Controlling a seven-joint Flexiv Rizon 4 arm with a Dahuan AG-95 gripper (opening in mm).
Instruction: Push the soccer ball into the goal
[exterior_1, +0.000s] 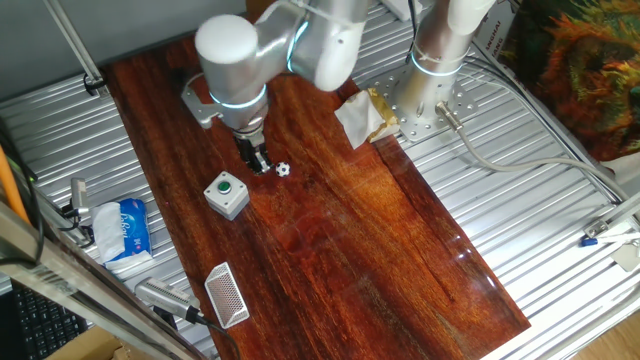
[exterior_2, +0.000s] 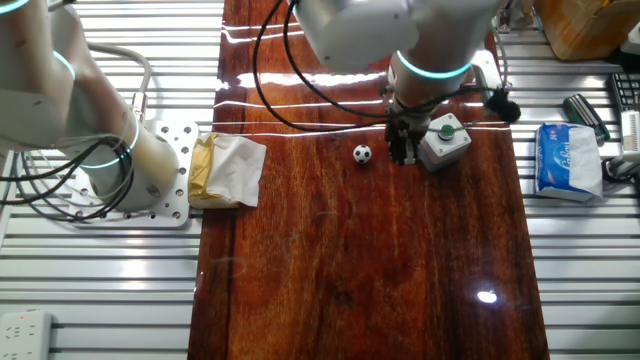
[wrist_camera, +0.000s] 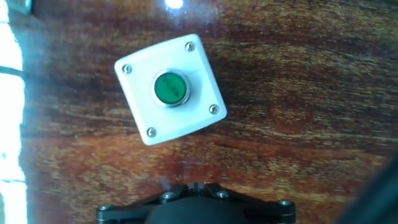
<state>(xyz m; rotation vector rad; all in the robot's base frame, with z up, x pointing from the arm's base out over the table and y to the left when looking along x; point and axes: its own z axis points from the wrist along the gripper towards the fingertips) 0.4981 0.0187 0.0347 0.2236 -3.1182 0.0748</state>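
Only one fixed view shows the whole goal (exterior_1: 227, 295), at the counter (exterior_1: 400, 260) edge beyond the button box (exterior_1: 227, 194). The pincer (exterior_1: 261, 163) stands closed and empty between that box and the soccer ball (exterior_1: 283, 169); the hand view shows only the box.

A dark red-brown wooden surface (exterior_1: 380, 230) is lying across a ribbed metal bench (exterior_1: 520, 200). Sitting on the wood are a grey button box (exterior_1: 227, 194) with a green button, the soccer ball (exterior_1: 283, 169) just beside it, the goal (exterior_1: 227, 295) lying near the wood's edge well apart from both, and a crumpled paper wrapper (exterior_2: 228, 170). A blue tissue pack (exterior_1: 125, 228) is resting on the metal.
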